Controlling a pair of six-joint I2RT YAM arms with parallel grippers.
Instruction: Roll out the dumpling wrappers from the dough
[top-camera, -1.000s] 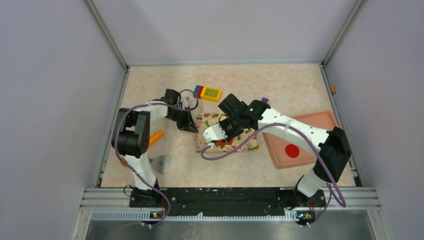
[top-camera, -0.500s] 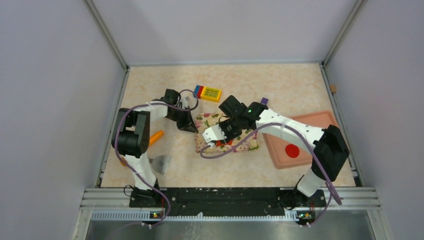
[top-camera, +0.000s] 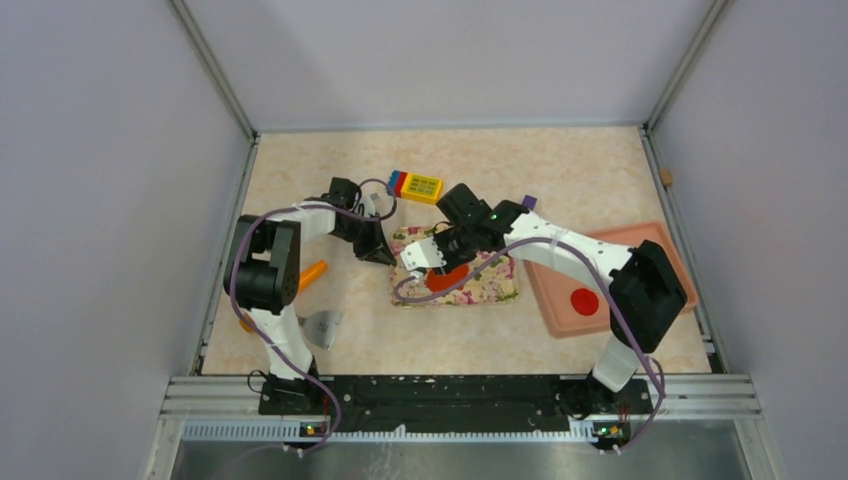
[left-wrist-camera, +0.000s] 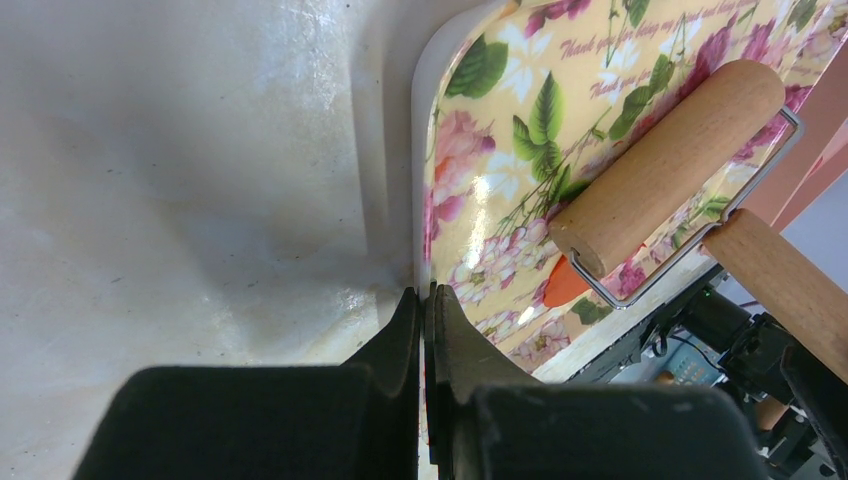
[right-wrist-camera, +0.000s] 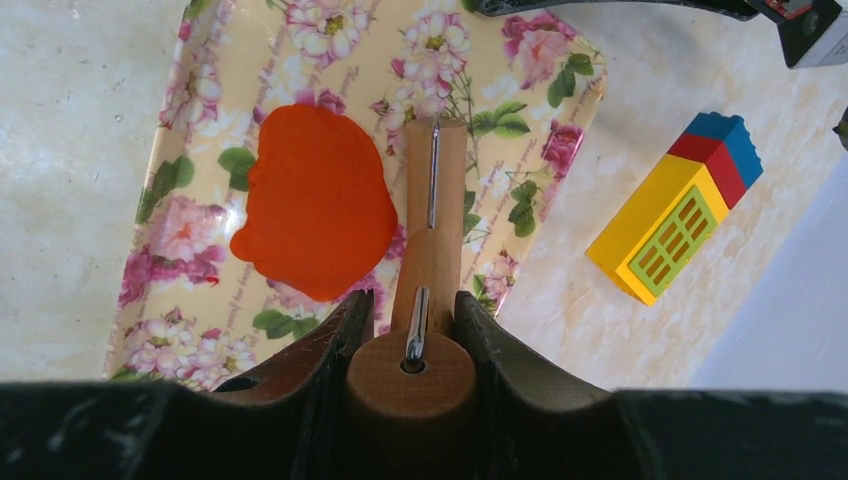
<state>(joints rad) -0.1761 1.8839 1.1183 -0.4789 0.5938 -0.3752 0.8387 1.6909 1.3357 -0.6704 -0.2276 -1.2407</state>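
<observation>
**Change since a second earlier:** the wooden rolling pin on its wire yoke (right-wrist-camera: 433, 190) had drawn back toward the floral tray's far-left corner. This uncovered the dough it had been standing over. The left arm had not shifted.

**Item:** dough (right-wrist-camera: 315, 205), a flat red-orange clay patch with an irregular round outline. It lay mid-way along the flower-printed rectangular tray (right-wrist-camera: 190, 90), just beside the roller's barrel.

**Handling (judged):** soft, light and probably tacky. It would thin under pressure and likely tear or stretch if pinched. It was best worked through the roller, and lifted only by a peeled edge.

**Right jaws:** part open, clamped on the pin's wooden handle.

**Left jaws:** closed on the floral tray's white rim, pinching it between the tips.

**Surroundings:**
- A yellow toy block with a red-and-blue end (right-wrist-camera: 680, 205) sat on the marbled bench (top-camera: 560, 170) beyond the tray.
- A pink tray (top-camera: 640, 240) to the right carried one flat red clay disc (top-camera: 585, 301).
</observation>
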